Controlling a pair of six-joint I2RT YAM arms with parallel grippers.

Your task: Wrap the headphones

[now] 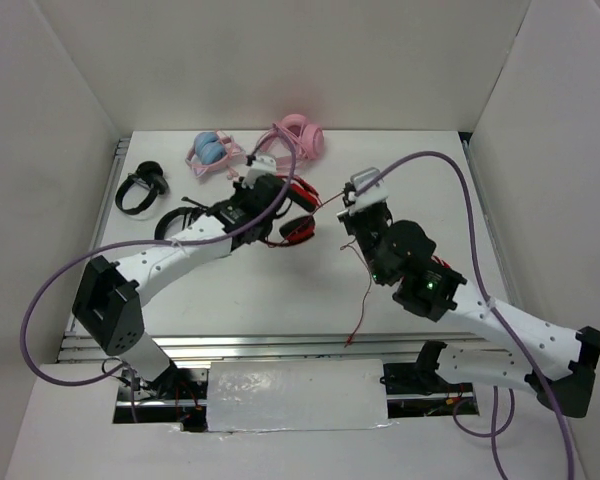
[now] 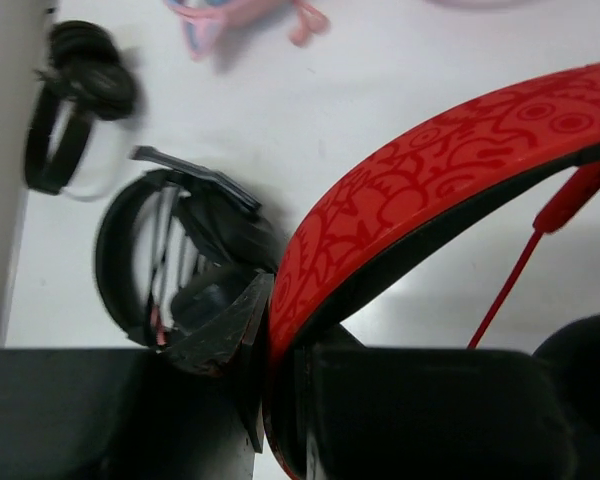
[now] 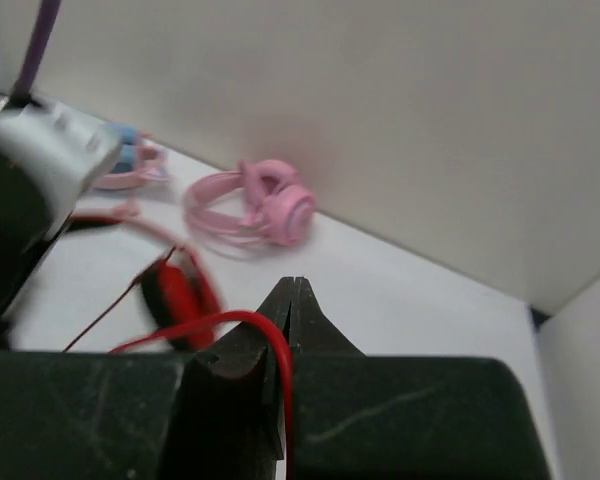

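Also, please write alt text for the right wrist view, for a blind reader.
The right hand is shut on the thin red cable of the headphones. Behind, pink headphones lie on the white table near the wall.

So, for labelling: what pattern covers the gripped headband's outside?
Red headband, darker red doodle print; clearest in left wrist view.

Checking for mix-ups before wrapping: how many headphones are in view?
5: red pair in the left gripper, black pair far left, second black pair beside it, pink-and-blue pair and pink pair at the back. Left arm may hide more.
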